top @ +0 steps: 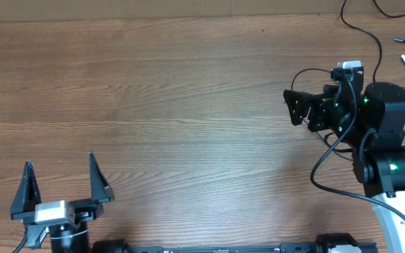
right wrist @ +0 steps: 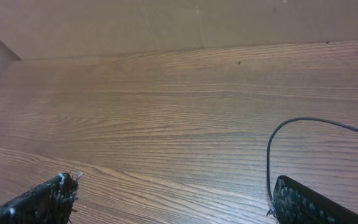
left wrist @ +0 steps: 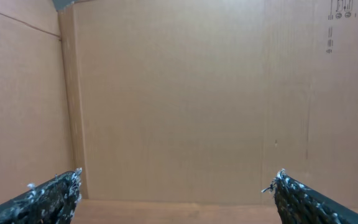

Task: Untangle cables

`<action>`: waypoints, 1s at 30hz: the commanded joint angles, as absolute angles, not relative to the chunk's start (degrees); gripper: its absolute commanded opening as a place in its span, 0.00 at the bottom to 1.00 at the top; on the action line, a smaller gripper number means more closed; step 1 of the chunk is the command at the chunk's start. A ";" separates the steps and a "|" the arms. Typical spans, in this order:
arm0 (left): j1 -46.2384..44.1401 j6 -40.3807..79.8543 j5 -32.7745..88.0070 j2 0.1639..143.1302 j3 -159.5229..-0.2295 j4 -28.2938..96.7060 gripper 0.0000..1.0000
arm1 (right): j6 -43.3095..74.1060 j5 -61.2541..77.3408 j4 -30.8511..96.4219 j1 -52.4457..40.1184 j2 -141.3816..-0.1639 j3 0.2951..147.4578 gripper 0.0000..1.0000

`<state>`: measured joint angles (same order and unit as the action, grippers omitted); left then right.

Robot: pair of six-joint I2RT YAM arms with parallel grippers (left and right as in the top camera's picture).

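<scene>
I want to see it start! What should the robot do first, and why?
Probably turn the right claw toward the cables in the far right corner. It points away from them now. Both claws are open and empty, and the left claw is far from them.

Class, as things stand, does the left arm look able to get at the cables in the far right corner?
Probably not: the cables lie diagonally across the table from the left arm, close beside the right arm.

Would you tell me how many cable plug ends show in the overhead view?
2, both at far right: the upper plug end, and the lower plug end just below it. Others may lie off-frame.
</scene>
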<state>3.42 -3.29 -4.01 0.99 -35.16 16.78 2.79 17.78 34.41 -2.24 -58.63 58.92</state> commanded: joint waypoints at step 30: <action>3.84 -1.26 -2.74 0.32 -34.85 57.32 1.00 | 2.81 18.09 35.22 -2.17 -58.70 59.53 1.00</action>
